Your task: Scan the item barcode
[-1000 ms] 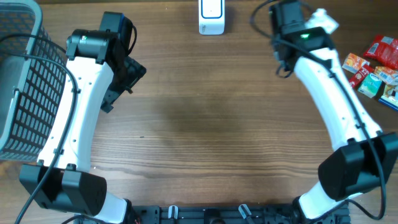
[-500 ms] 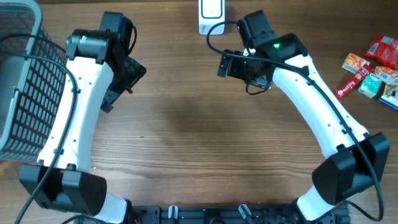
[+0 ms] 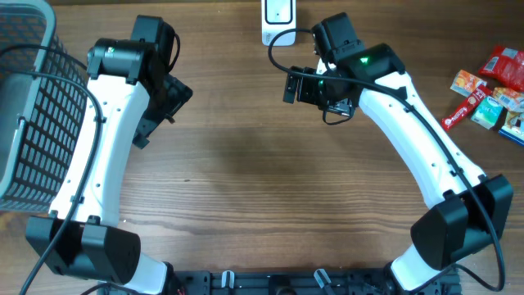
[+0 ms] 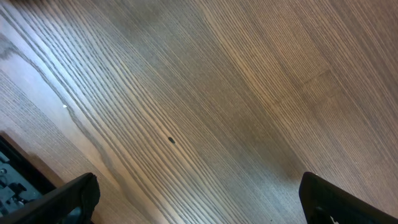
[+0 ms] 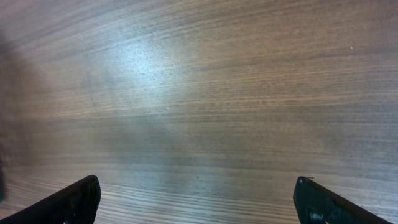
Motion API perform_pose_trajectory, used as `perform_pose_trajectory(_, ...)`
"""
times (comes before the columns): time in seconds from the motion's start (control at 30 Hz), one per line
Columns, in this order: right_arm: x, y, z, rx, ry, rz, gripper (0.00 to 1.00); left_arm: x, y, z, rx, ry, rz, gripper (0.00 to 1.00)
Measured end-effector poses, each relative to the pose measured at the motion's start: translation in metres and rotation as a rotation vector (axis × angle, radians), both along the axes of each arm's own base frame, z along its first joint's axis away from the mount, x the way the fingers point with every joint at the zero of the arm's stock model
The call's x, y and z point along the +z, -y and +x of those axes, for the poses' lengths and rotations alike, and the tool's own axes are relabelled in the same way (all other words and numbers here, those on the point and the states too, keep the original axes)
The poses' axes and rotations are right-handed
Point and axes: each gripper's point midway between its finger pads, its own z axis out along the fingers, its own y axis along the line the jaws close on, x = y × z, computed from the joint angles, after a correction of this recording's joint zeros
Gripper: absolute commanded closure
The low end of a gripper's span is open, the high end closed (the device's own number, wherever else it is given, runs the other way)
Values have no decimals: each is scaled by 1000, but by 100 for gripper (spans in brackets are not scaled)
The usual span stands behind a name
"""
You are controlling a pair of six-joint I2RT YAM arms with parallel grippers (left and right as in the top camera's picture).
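Gaping wide, right hand (image 5: 196,200) holds nothing. Its two dark tips sit in the lower corners of the right wrist view, with only bare wood between them. The hand hangs over the worktop (image 3: 262,180), which is brown with fine straight grain and has a pale sheen of light ahead of the tips.

Left hand (image 4: 198,196) is the same: spread wide, empty, tips at the lower corners. The boards run on a slant beneath it, and one small dark speck marks the wood ahead.

Out from the right hand, a white scanner (image 3: 278,22) stands near it but apart, on the far-edge side. A black cable (image 3: 277,51) loops between the two. A green light (image 3: 363,59) glows on the arm just behind the hand.

The snack packets (image 3: 494,109), red, orange and teal, lie well apart from the right hand, beyond its arm at the worktop's edge. Neither hand touches them.

A grey wire basket (image 3: 33,123) sits outboard of the left hand, past its white arm. A black base rail (image 3: 262,283) lies at the near edge. Worktop fills every view, so the room is unseen.
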Motion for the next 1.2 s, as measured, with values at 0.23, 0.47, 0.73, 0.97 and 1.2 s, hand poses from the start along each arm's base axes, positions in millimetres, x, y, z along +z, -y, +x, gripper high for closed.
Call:
perform_pose_trajectory(0.23,-2,2,-5,55,-8,-23,0,0,0,0,0,0,0,0)
perform_pose_trajectory(0.47,-4,3,-9,115,-8,-46,0,0,0,0,0,0,0,0)
perform_pose_trajectory(0.73,10,-3,5,120,85,-15,0,0,0,0,0,0,0,0)
perform_pose_trajectory(0.97,48,2,0,166,203,-12,0,0,0,0,0,0,0,0)
perform_pose_trajectory(1.2,63,0,13,199,306,-22,0,0,0,0,0,0,0,0)
